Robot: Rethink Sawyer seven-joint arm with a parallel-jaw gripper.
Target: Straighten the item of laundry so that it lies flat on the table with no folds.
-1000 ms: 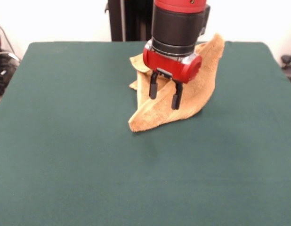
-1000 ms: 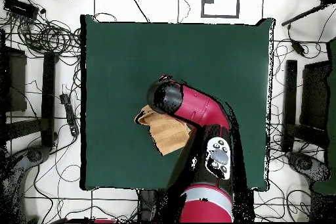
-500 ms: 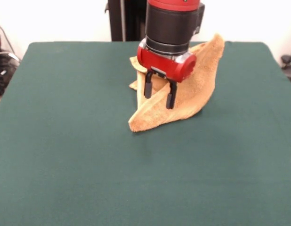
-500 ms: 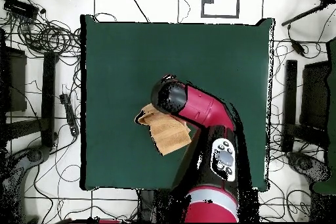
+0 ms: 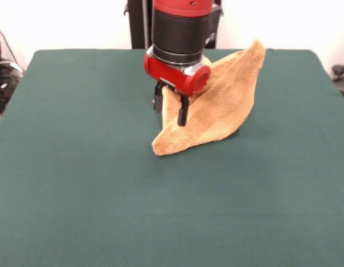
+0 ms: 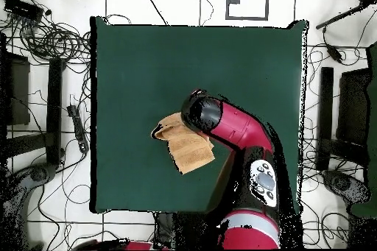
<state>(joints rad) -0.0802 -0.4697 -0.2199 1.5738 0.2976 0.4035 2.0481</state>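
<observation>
Claw [image 5: 170, 112] shifted aside — towel [image 5: 216, 105] crumpled, peaked

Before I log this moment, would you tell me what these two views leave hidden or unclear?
- Front view: the towel's far left part is behind the arm and hand.
- Overhead view: the arm's wrist covers the hand, so its fingers do not show there; it also covers the towel's right edge.
- Both views: the towel's white loop tag cannot be made out.
</observation>
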